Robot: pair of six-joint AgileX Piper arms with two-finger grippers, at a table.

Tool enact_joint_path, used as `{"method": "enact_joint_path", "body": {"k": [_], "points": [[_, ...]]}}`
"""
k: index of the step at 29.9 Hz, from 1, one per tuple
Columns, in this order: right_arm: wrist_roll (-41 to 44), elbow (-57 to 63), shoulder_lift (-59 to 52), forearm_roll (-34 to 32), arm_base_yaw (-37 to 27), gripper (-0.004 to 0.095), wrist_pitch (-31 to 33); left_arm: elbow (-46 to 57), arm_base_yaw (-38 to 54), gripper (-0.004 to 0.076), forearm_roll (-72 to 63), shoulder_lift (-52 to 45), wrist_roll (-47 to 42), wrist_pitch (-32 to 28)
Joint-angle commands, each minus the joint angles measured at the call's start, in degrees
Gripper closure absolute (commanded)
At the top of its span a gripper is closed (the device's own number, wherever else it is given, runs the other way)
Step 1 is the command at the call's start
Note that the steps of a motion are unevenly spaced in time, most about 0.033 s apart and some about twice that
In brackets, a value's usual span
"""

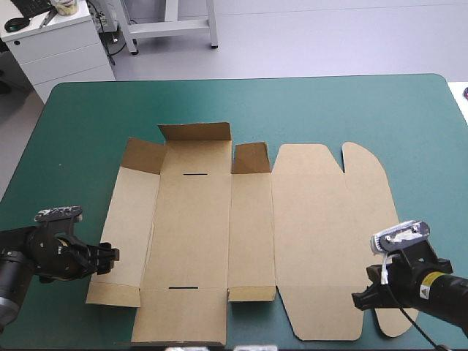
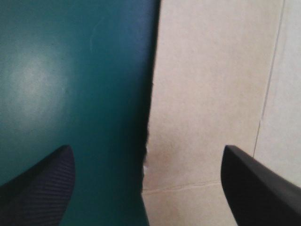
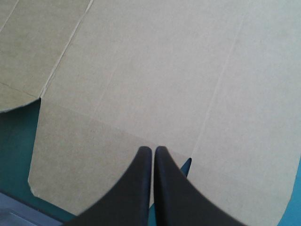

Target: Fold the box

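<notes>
Straddling the left edge of the flat box (image 1: 219, 219) mid-tabletop (image 1: 329, 110), the left end effector (image 1: 111, 256) is gaping empty, while the right end effector (image 1: 363, 298) is hovering pinched together over its near-right corner.

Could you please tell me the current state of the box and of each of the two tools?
Brown cut-board box: unfolded, lying mostly flat on the teal-green table cover, far flaps tilted up.
Left black two-fingered tool: open, at the box's left edge, gripping nothing.
Right black two-fingered tool: shut, over the box's near right corner.
</notes>
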Motion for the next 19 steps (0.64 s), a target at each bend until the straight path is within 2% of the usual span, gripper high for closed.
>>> {"method": "enact_joint_path", "body": {"k": [1, 6, 9, 14, 19], "points": [[-0.13, -0.31, -3.48, -0.08, -0.39, 0.0909, -0.51, -1.82, 7.11, 0.0126, -10.25, 0.24, 7.85, -1.55], [1.06, 0.19, -8.57, -0.17, -0.39, 0.0909, 1.11, -1.82, 16.25, 0.0126, -24.52, 6.28, 20.79, 1.92], [1.06, 0.32, -11.41, -0.17, -0.39, 0.0909, 3.31, -1.92, 18.73, 0.0126, -29.99, 11.77, 26.4, 4.89], [1.06, 0.32, -16.03, -0.38, -0.39, 0.0909, 6.69, -4.33, 18.73, 0.0126, -29.92, 19.79, 26.98, 7.79], [1.06, 0.32, -19.6, -0.5, -0.39, 0.0909, 7.98, -5.21, 18.53, 0.0126, -32.71, 22.49, 28.95, 9.64]]}}
